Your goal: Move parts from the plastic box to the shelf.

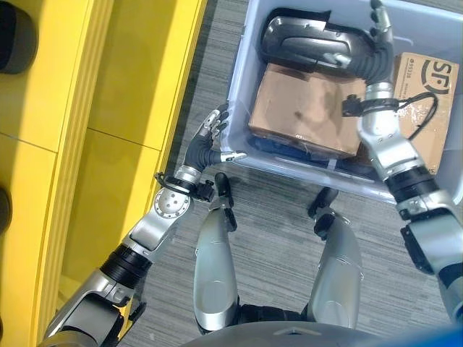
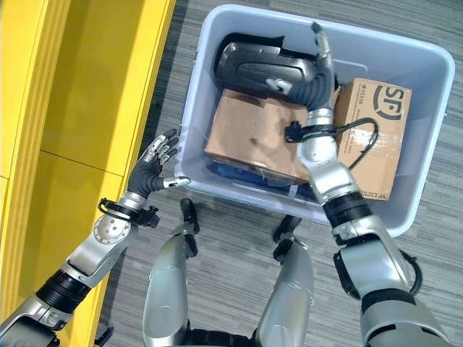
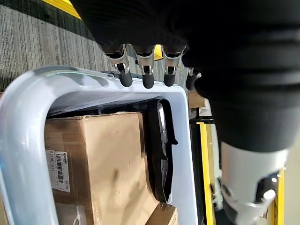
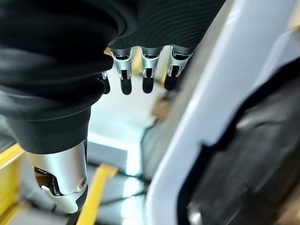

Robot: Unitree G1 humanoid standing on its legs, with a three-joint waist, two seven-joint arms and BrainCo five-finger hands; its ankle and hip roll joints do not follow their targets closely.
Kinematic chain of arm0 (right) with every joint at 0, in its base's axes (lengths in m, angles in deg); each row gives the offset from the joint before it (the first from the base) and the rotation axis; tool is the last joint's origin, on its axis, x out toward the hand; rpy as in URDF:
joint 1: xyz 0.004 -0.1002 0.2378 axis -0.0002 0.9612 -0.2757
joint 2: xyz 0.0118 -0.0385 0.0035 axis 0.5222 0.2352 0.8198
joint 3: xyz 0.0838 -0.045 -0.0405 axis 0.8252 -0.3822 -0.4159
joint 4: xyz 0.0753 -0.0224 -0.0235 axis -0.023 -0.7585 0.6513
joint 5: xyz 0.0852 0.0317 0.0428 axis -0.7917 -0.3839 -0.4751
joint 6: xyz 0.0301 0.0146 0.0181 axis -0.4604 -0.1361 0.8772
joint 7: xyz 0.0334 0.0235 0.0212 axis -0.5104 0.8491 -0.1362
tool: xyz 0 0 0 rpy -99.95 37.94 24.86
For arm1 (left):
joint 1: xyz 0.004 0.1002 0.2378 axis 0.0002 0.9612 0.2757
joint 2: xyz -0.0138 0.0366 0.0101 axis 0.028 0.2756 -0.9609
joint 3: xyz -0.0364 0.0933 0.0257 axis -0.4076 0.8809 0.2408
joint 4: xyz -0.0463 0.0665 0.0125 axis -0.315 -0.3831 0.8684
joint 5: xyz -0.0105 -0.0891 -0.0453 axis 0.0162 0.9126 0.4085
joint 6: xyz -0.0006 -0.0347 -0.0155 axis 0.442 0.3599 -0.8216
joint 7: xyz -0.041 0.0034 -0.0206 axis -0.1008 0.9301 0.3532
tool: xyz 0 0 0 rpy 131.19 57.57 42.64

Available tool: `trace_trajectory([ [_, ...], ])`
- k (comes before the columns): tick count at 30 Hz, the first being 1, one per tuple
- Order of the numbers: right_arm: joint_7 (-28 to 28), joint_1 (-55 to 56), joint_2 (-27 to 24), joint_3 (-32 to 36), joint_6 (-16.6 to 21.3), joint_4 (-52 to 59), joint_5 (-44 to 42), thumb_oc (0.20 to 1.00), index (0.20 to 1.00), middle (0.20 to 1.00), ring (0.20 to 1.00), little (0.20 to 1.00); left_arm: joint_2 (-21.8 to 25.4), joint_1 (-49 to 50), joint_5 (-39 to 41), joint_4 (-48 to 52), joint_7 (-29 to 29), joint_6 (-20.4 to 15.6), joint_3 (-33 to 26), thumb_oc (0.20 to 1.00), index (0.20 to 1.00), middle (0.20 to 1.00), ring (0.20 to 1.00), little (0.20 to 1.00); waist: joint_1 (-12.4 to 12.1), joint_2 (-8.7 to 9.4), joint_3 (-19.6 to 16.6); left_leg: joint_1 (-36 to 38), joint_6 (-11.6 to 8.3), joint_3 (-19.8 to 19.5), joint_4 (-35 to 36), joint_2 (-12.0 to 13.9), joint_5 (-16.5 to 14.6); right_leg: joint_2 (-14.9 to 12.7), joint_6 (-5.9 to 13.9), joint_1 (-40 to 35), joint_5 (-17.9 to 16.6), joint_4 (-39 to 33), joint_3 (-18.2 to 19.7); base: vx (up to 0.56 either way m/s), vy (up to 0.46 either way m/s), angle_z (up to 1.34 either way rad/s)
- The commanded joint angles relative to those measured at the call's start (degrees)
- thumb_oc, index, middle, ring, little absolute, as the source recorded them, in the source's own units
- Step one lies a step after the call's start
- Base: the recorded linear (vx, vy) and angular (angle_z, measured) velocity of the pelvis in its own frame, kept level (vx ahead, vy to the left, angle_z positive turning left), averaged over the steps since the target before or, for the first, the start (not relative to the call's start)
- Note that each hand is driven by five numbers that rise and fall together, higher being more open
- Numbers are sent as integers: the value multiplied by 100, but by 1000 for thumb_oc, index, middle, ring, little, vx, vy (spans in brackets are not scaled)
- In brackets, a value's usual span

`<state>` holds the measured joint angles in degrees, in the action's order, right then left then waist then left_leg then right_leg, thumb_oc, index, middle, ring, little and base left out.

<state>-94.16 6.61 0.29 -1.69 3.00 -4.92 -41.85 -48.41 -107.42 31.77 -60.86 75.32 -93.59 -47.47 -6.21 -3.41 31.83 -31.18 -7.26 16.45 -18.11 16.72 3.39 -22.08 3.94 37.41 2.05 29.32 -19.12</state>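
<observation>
**Reaching over the plastic box, both hands empty**

Lying along the far wall of the plastic box (image 2: 423,130), the dark moulded part (image 2: 264,69) has its long axis running side to side, its rounded end toward the robot's left. Against its near edge sits a plain cardboard box (image 2: 253,137); a second, printed carton (image 2: 376,130) fills the right of the tub. The yellow shelf (image 2: 94,94) stands on the robot's left, just beside the tub.

Right hand (image 2: 320,54) hangs over the part's right end, fingers straight and relaxed, holding nothing; whether it touches the part cannot be told. Left hand (image 2: 159,155) is at the tub's near left corner, fingers loosely spread, thumb against the rim.
</observation>
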Motion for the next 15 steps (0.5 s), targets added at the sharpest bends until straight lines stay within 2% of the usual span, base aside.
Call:
trace_trajectory([
  [1,34,-575,-293,-371,-470,4,1564,1000,1000,1000,1000,1000,-273,23,-97,534,-111,-138,73,1000,1000,1000,1000,1000,-99,-368,-204,-173,163,105,-68,-246,-462,364,145,14,815,515,-55,5,15,-3],
  [5,539,-1153,-479,-1094,-1002,-292,2523,1000,1000,1000,1000,1000,-235,-63,59,424,-37,-132,106,1000,1000,1000,1000,1000,-197,-389,-204,-191,144,88,-62,-254,-429,339,147,-3,820,532,-112,2,-8,0],
  [10,795,-1762,-715,-1879,-1035,-838,2988,1000,1000,1000,1000,1000,-99,-106,174,333,84,-116,152,1000,1000,1000,1000,1000,-335,-375,-204,-295,125,45,-103,-236,-397,290,152,43,817,617,-245,14,-52,1],
  [15,825,-2056,-789,-2522,-1373,-1332,3329,1000,1000,1000,1000,1000,-16,-102,228,217,179,-165,217,1000,1000,1000,1000,1000,-428,-364,-204,-436,132,20,-165,-211,-387,240,148,152,825,743,-344,6,-38,1],
])
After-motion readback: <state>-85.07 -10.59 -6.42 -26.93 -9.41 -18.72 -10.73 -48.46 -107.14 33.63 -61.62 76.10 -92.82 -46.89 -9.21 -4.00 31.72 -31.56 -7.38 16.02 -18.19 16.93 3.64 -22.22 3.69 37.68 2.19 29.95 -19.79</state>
